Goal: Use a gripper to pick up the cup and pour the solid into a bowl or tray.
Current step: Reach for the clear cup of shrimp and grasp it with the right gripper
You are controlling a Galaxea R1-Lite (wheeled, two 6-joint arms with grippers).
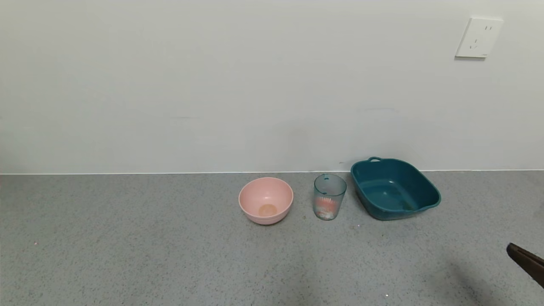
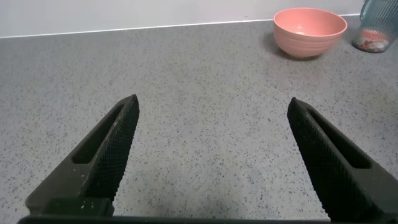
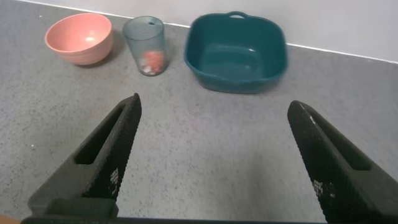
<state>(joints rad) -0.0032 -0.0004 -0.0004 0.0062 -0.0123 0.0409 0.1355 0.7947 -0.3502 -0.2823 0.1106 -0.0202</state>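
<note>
The pale teal ribbed cup (image 1: 330,196) stands upright on the grey counter, with red-orange and white solid bits (image 1: 327,207) at its bottom. The pink bowl (image 1: 266,200) sits just left of it, apart from it. Both show in the right wrist view, the cup (image 3: 145,45) and the bowl (image 3: 79,38), far ahead of my open, empty right gripper (image 3: 212,109). Only a dark tip of the right gripper (image 1: 527,262) shows at the right edge of the head view. My left gripper (image 2: 212,106) is open and empty, high over bare counter, with the bowl (image 2: 310,31) far ahead.
A dark teal rectangular tray (image 1: 394,188) with a handle stands right of the cup, close to the white wall. It also shows in the right wrist view (image 3: 237,52). A wall socket (image 1: 478,37) is at the upper right. Grey counter stretches in front of the objects.
</note>
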